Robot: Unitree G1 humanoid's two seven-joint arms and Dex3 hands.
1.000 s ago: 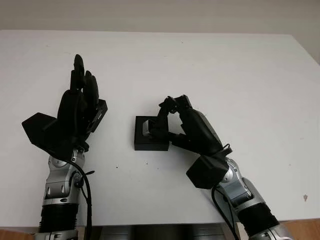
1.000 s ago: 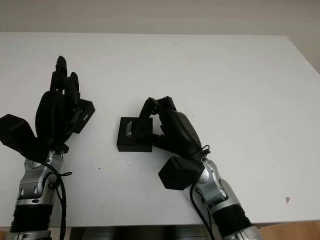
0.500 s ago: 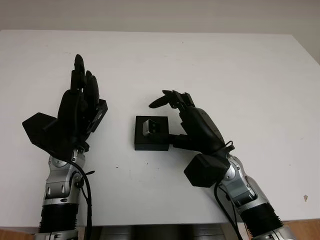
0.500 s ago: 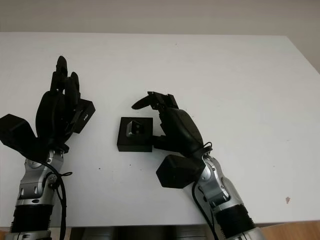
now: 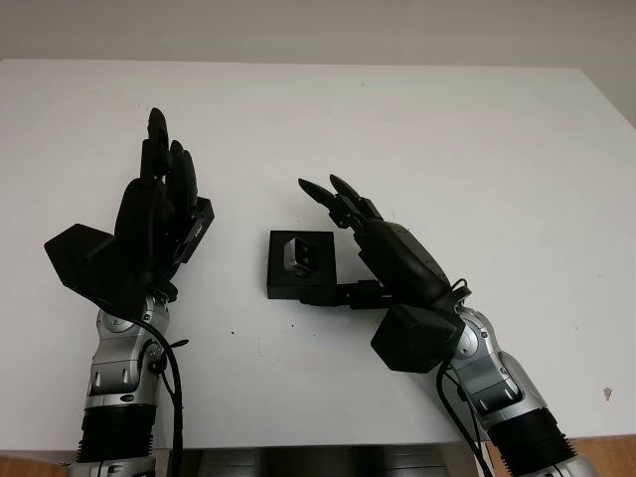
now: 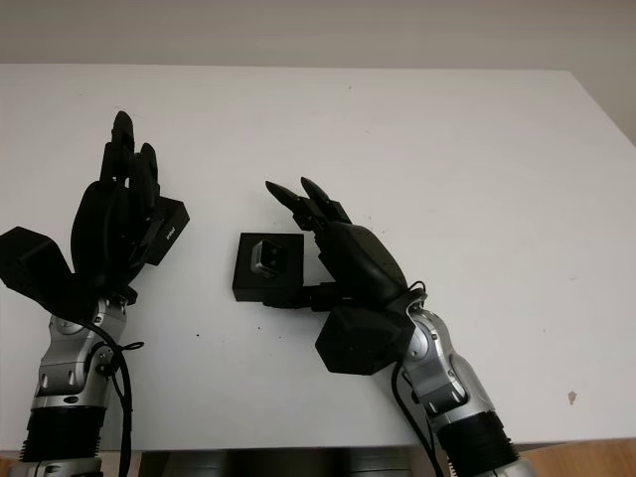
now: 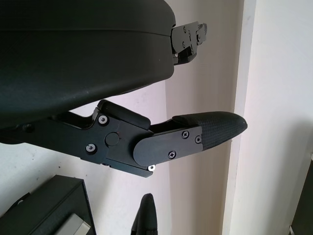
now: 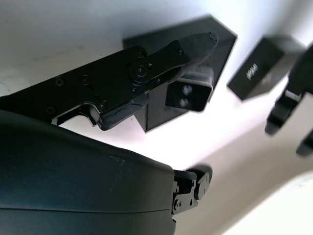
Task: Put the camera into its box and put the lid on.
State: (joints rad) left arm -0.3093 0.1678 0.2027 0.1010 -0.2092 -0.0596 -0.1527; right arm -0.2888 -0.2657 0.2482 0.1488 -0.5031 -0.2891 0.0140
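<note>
1. White surface [image 5: 477, 149] carries a black square box [image 5: 301, 264], near the middle, between the two arms.
2. Box is open-topped and low-walled; it sits flat on the surface with its sides roughly square to the surface edges.
3. Camera [image 5: 300, 257] sits inside the box: small, grey-silver body with a darker face. In the right wrist view it shows as a grey block [image 8: 190, 92] with two small dark spots, down in the box recess.
4. Lid [image 6: 167, 231]: flat black rectangular piece with a small pale marking on its side, left of the box and well apart from it, not on the box.
5. Left robot hand [image 5: 159, 214] is raised upright over the left part of the surface, fingers pointing away from the robot, directly in front of the lid and covering most of it. It does not grip the lid; cannot tell whether it touches it.
6. Right robot hand [image 5: 373, 248] is open, holding nothing, just right of the box, fingers [image 5: 333, 194] stretched out above and beyond the box's far right corner.
7. Right thumb [image 5: 343, 294] lies along the near right side of the box, close to its wall; contact cannot be told.
</note>
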